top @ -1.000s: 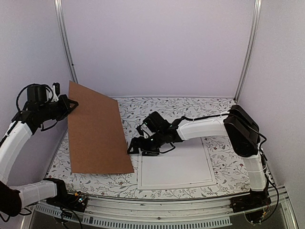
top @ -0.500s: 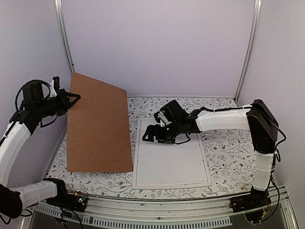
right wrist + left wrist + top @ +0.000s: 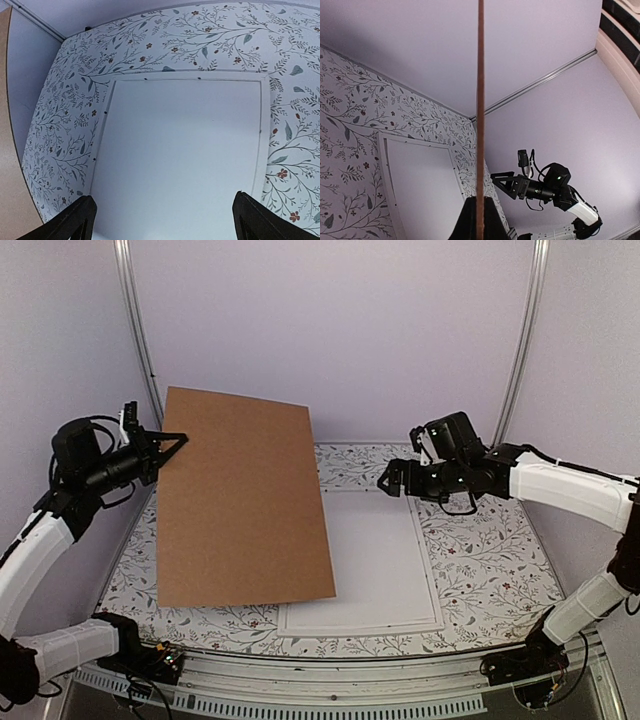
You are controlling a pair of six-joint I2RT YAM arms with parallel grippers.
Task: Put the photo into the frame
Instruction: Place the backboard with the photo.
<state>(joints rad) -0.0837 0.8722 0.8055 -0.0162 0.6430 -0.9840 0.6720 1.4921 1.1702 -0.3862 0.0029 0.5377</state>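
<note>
- Left hand (image 3: pixel 166 444): jaws closed tight on the left edge of the brown backing board (image 3: pixel 245 500), close to its upper corner
- In the left wrist view the left hand (image 3: pixel 478 222) sits at the bottom of the picture, and the board (image 3: pixel 480 100) runs edge-on straight up from between its fingers
- Backing board: held in a steep tilt over the left half of the table (image 3: pixel 480 570), with the top edge high near the back wall and the bottom edge low near the front of the table; whether the bottom edge touches the table cannot be told
- Right hand (image 3: pixel 398 465): jaws spread wide with nothing between them, hanging in the air over the far right corner of the frame (image 3: pixel 432 570) and touching nothing
- In the right wrist view the two fingers (image 3: pixel 75 220) of the right hand (image 3: pixel 165 227) stand far apart at the bottom corners, looking down on the frame (image 3: pixel 185 75)
- Frame: lies flat at the middle of the table, long side running front to back; in the top view the board hides its left edge
- A plain white sheet (image 3: pixel 380 560) fills the frame inside the rim
- Photo: no red printed face shows in any view; whether the white sheet is the photo lying face down cannot be told
</note>
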